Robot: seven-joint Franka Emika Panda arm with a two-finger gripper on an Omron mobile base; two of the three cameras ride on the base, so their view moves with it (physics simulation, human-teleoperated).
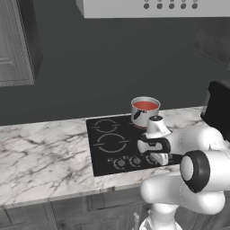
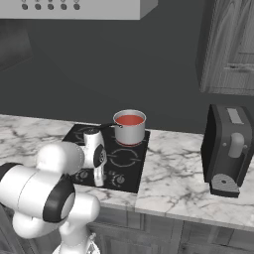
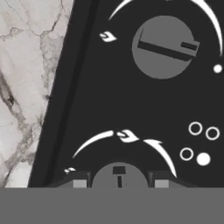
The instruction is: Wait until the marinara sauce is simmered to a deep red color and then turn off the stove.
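Note:
The marinara sauce (image 1: 145,106) (image 2: 130,120) shows as a red-orange surface inside a small steel pot (image 1: 143,116) (image 2: 132,133) on the back burner of the black stove (image 1: 104,149) (image 2: 130,159). My gripper (image 1: 159,158) (image 2: 99,181) (image 3: 119,182) points down at the knob row on the stove's front edge. In the hand view a round grey knob (image 3: 119,173) sits right between the two fingertips (image 3: 78,183), which are open on either side of it. Another knob (image 3: 164,46) lies farther along the row.
A dark coffee machine (image 2: 227,149) (image 1: 218,108) stands on the marble counter (image 1: 40,157) to the right of the stove. A range hood (image 1: 157,6) hangs above. Wall cabinets (image 1: 15,40) (image 2: 230,44) flank it.

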